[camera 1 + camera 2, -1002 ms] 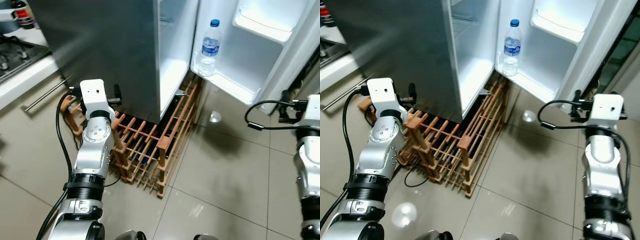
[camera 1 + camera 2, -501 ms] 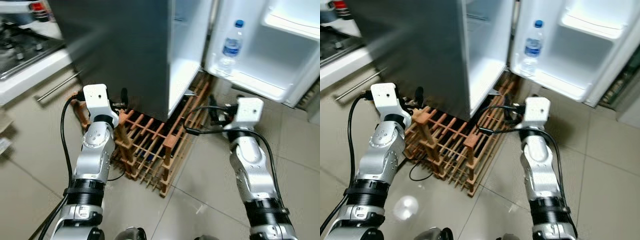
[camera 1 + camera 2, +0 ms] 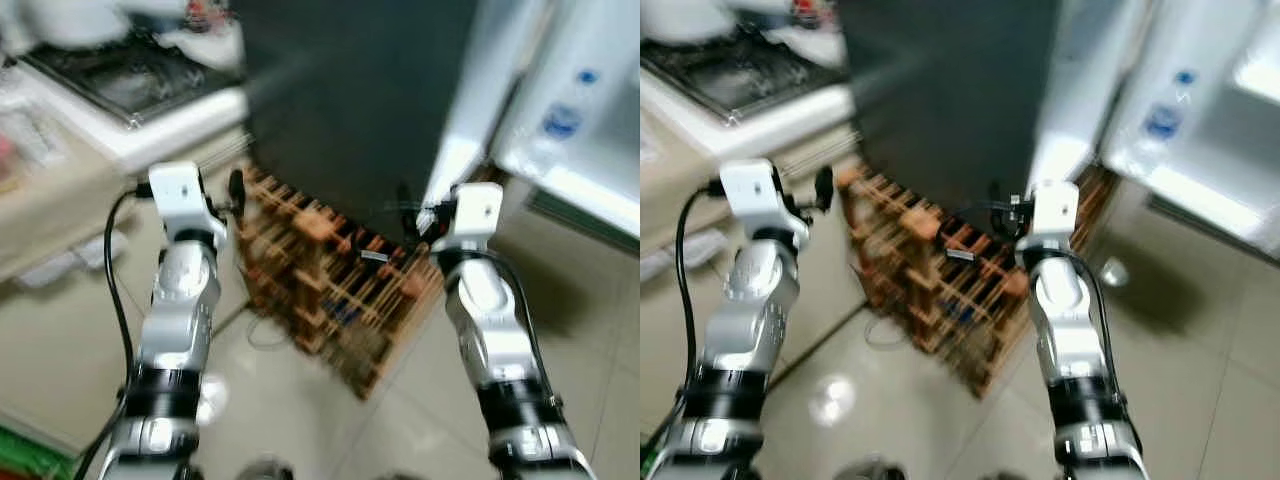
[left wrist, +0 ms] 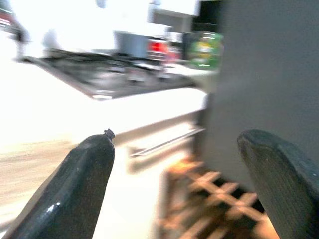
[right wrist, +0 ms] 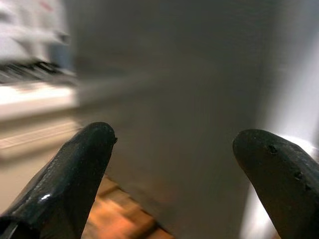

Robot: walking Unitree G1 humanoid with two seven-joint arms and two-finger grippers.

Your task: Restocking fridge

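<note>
The view has swung left since 1 s ago — fridge point(image 3: 380, 110) and bottle point(image 3: 563, 118) now sit right. Both grippers point(image 4: 169, 174) point(image 5: 174, 169) are spread, empty; a fetch trip is judged underway.

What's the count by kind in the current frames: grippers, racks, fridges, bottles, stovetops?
Grippers: 2, left gripper and right gripper, both open and holding nothing
Wooden racks: 1, wooden rack on the floor against the fridge
Fridges: 1, fridge, door open
Water bottles: 1, water bottle in the door shelf, blurred
Stovetops: 1, stovetop
Total: 6
</note>
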